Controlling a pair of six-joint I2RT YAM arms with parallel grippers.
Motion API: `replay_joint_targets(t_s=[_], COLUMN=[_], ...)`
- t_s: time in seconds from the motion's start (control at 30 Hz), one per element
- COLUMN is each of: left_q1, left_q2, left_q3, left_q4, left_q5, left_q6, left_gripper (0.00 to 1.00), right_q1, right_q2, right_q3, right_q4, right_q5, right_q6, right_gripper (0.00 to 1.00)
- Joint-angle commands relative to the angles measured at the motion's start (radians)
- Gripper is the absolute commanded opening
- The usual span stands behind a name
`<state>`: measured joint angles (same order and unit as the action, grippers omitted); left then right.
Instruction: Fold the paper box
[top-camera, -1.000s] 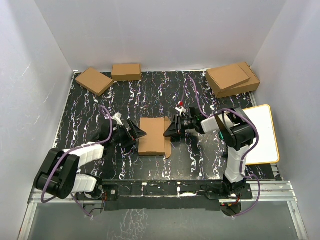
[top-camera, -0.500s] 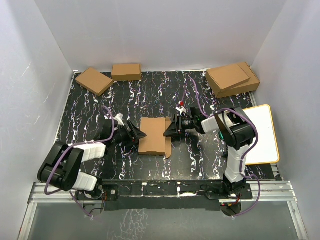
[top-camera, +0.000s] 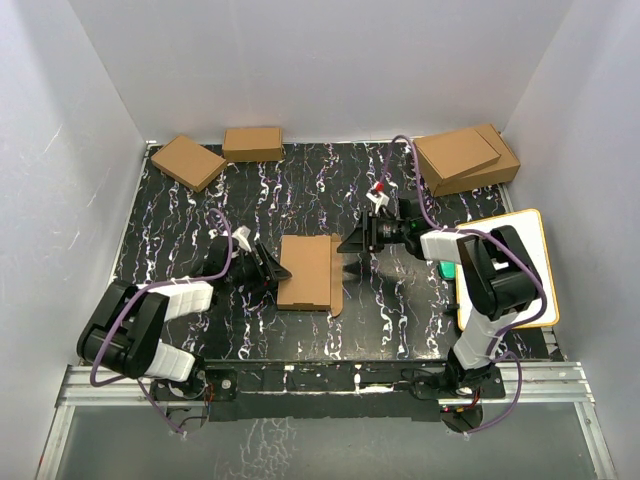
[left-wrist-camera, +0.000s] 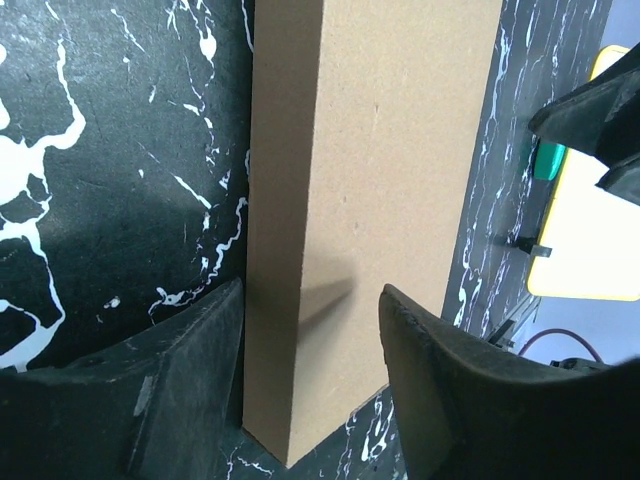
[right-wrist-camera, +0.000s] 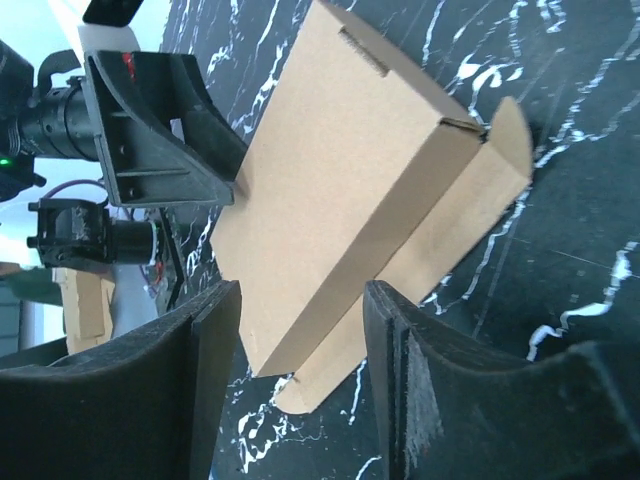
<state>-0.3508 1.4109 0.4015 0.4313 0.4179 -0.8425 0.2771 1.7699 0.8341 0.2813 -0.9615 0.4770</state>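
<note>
Both my grippers gape; left gripper (left-wrist-camera: 310, 300) straddles the left edge of the flat brown cardboard box (top-camera: 306, 270) (long axis front-to-back); right gripper (right-wrist-camera: 300, 295) stands clear.

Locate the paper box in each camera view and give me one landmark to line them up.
Top external: paper box lies flat in the middle of the picture.
Left wrist: paper box fills the centre, running top to bottom.
Right wrist: paper box sits centre, lying diagonally, one flap sticking out at right.
Shared landmark: the black marbled table under it in all three.
</note>
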Motion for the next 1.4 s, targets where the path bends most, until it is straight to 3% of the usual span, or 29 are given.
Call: replay_joint_targets(t_s=[0.0,0.47,1.23,1.37], left_q1=[-0.001,0.003,0.074,0.089], left_q2=[0.023,0.038,0.029,0.035], left_q3=[0.019,0.028,-0.035,-0.051], left_q4=[-0.057,-0.153,-0.082,-0.022], left_q5=[-0.030,-0.103,-0.003,0.051], left_q6=[0.052,0.113,0.137,0.116], left_gripper=[0.53,0.32,0.30,0.30], right_q1=[-0.032,-0.036,-0.036,-0.036], right_q2=[0.011,0.124,0.146,0.134], right_q3=[-0.016,0.000,-0.006,-0.002], right_q4=[0.024,0.051,0.120,0.145], right_q5=[0.026,0.020,-0.051,-0.152], right_q6=[-0.020,0.046,0.114,0.093], right_gripper=[0.58,0.61,0.61,0.59])
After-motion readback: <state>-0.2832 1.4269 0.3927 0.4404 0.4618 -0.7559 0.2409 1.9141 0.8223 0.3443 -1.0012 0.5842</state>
